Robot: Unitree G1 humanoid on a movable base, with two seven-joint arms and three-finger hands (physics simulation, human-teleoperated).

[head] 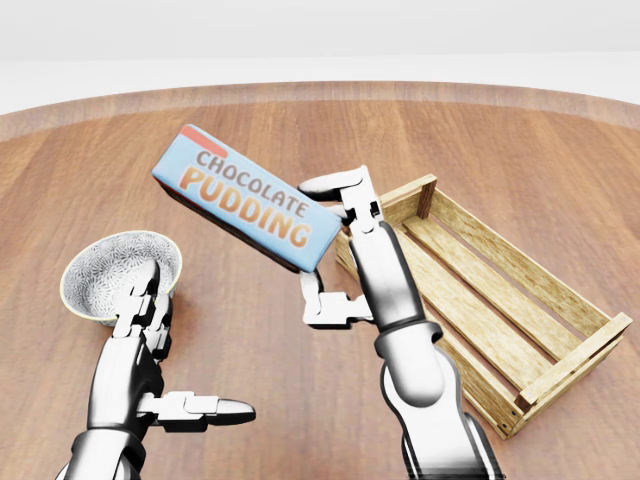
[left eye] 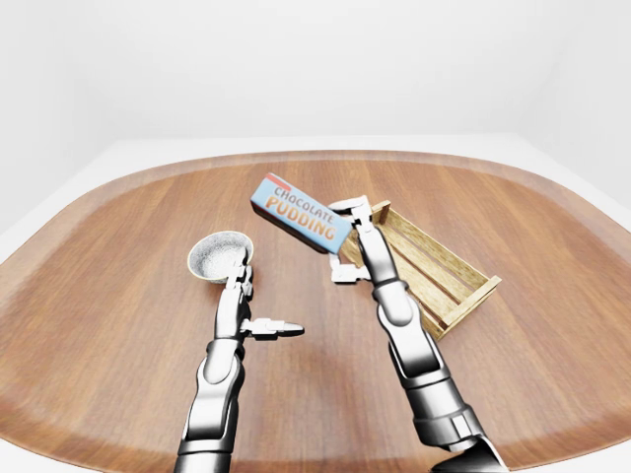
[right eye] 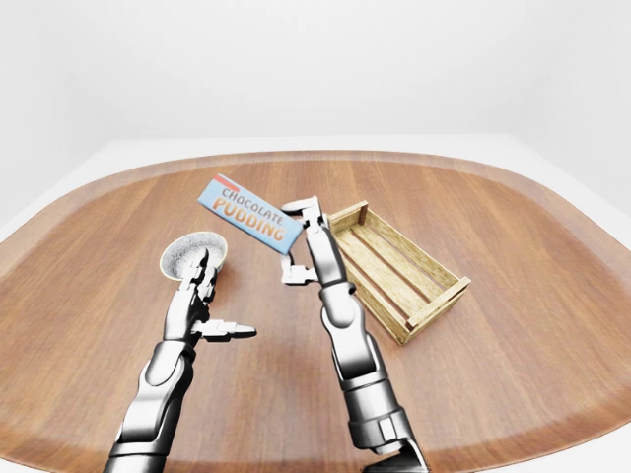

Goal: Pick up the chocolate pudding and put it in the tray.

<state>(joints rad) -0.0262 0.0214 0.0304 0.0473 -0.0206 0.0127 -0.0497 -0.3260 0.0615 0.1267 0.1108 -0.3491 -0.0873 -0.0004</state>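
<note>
Your right hand clamped on the chocolate pudding, box aloft left of the tray, left hand fingers spread by the bowl, eye views reveal the far tabletop rim.

Bare simulated test space: large rounded wooden table, plain white featureless surroundings.

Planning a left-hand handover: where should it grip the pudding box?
Take the free, raised end of the pudding box, at the head view's upper left, across its thin faces. The right hand holds the lower end; the box tilts, so come from the left.
</note>
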